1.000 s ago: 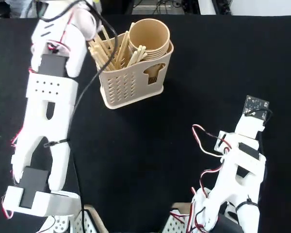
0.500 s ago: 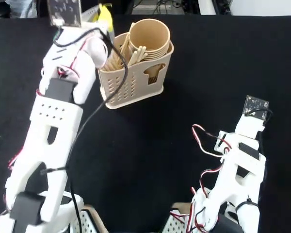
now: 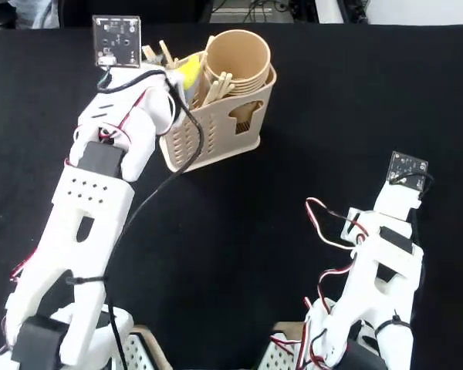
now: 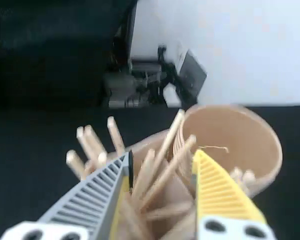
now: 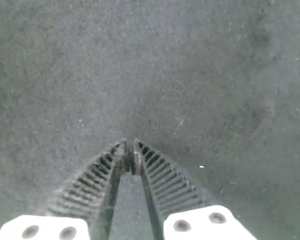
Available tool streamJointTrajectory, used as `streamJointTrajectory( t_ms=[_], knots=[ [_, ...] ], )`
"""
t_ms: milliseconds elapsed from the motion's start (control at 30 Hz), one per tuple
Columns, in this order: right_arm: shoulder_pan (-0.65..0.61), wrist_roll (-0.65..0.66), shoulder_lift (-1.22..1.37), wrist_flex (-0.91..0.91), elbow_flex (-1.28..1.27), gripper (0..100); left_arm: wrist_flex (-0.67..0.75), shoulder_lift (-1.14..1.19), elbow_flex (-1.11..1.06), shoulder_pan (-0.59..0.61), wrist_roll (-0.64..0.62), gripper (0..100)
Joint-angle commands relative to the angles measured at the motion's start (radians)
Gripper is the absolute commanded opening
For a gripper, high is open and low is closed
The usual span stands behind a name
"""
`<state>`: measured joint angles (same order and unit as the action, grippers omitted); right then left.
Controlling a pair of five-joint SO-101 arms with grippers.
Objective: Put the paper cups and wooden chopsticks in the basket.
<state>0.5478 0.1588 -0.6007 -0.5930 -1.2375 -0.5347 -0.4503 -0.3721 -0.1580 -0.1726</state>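
Closing step: left gripper (image 4: 162,159) spread wide over chopsticks (image 4: 116,136) in basket (image 3: 216,137), eleven o'clock — next, lift clear; right gripper (image 5: 129,151) closed.

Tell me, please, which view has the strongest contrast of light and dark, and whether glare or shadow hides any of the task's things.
Left wrist view: the strongest contrast, a bright white wall beside deep darkness, yet the paper cups and chopsticks are plainly visible. High view: even light, no glare on the basket. Right wrist view: an evenly lit table cloth, no strong shadow.
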Motion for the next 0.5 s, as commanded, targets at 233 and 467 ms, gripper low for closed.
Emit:
streamJointTrajectory(
  t_ms=[233,467],
  knots=[
    [-0.014,0.0,0.007,0.018,0.041,2.5,-0.362,-0.505,-0.038,0.127,-0.003,25],
    [-0.097,0.002,0.008,0.018,0.021,2.5,-0.387,-0.944,-0.572,0.507,-0.003,25]
  ],
)
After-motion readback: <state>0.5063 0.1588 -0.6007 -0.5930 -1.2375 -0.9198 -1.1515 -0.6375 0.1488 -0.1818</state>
